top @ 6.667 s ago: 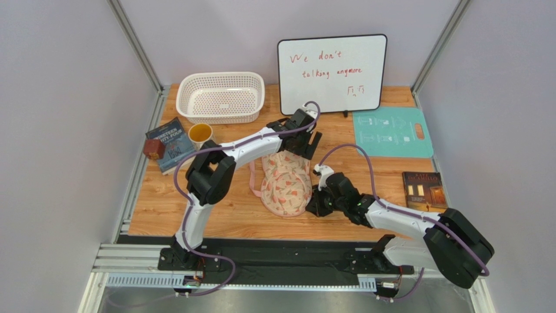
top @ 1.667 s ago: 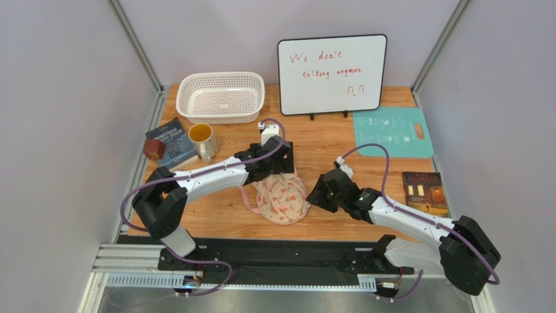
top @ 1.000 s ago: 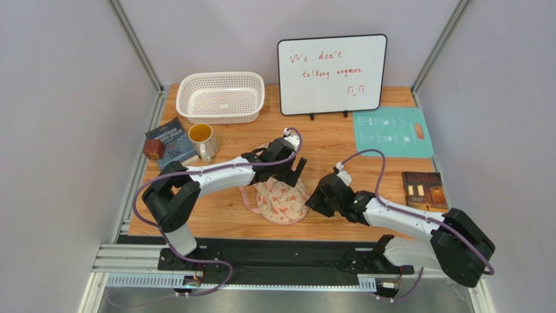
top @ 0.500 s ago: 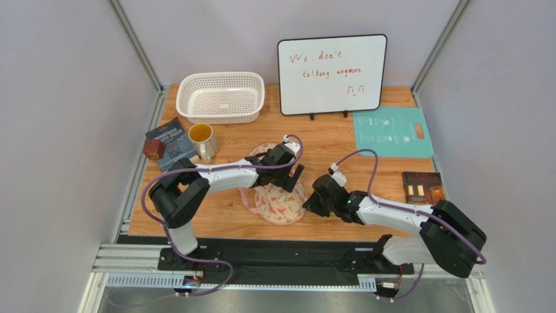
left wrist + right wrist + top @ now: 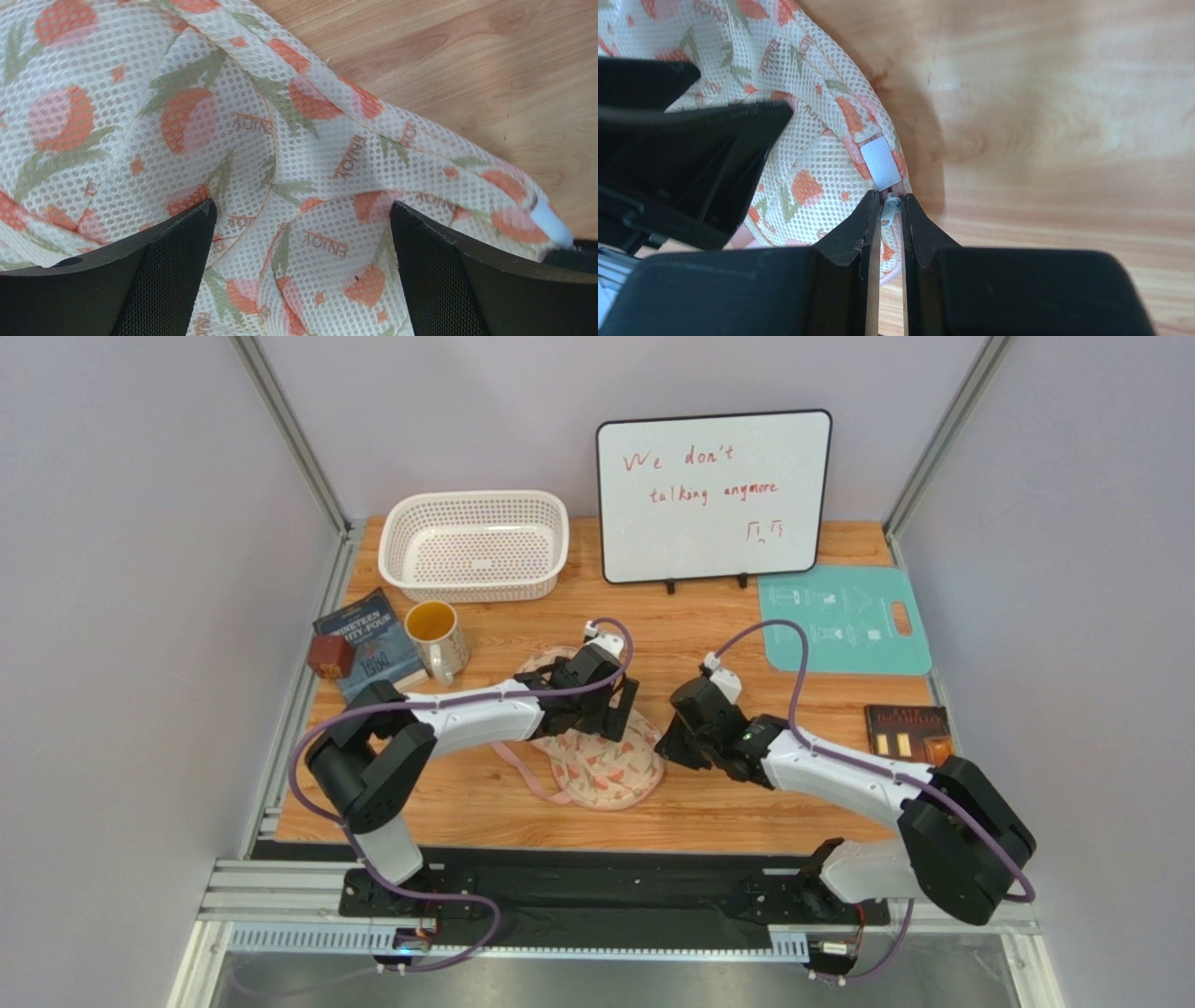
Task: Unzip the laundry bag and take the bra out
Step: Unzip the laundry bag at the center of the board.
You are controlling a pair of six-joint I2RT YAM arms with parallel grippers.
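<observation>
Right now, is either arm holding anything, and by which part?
The right jaws pinch the zipper pull at the edge of the laundry bag. The left jaws stand open over its mesh, holding nothing.

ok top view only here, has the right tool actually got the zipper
Observer: yes, the right wrist view shows the right tool pinched on the small pale zipper pull at the edge of the laundry bag.
Operator: whereabouts on the edge
Observer: right beside a white tab sewn there.
Operator: and the left one, is it gripping
Observer: no, the left tool is open, its fingers either side of the mesh.
</observation>
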